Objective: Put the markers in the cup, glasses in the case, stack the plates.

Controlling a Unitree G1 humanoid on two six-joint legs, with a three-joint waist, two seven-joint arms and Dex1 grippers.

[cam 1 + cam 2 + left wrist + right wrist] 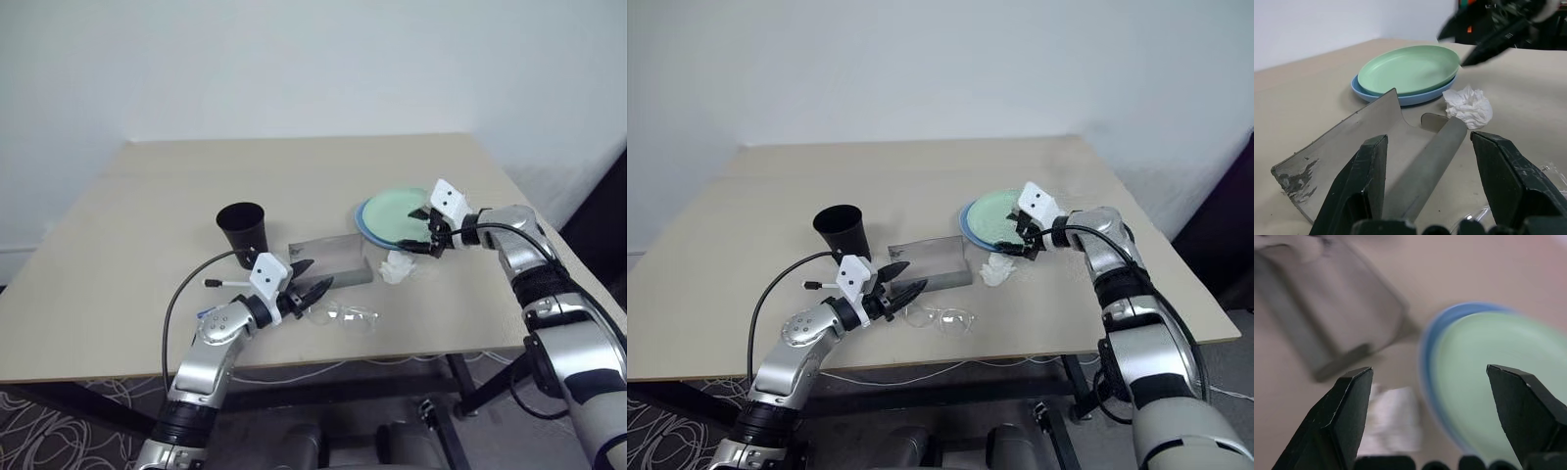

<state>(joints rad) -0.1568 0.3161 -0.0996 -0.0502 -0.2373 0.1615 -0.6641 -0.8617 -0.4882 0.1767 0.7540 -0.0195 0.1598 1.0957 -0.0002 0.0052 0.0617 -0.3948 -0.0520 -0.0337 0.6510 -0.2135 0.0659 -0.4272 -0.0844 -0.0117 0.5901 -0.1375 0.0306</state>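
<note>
Beige table point(147, 235) holds an unlabelled cup point(243, 227) and case point(331, 260).

I see a beige surface point(147, 196) carrying the black cup point(242, 227), the open grey case point(331, 259), a crumpled white tissue point(397, 265), the clear glasses point(343, 315), one marker point(223, 284), and the light blue plate point(1400, 98) under the mint green plate point(397, 213).

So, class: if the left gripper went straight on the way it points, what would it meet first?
Most likely the open grey case. The left gripper has its open fingers aimed at it, and the plates lie further on. How near the case is remains uncertain.
</note>
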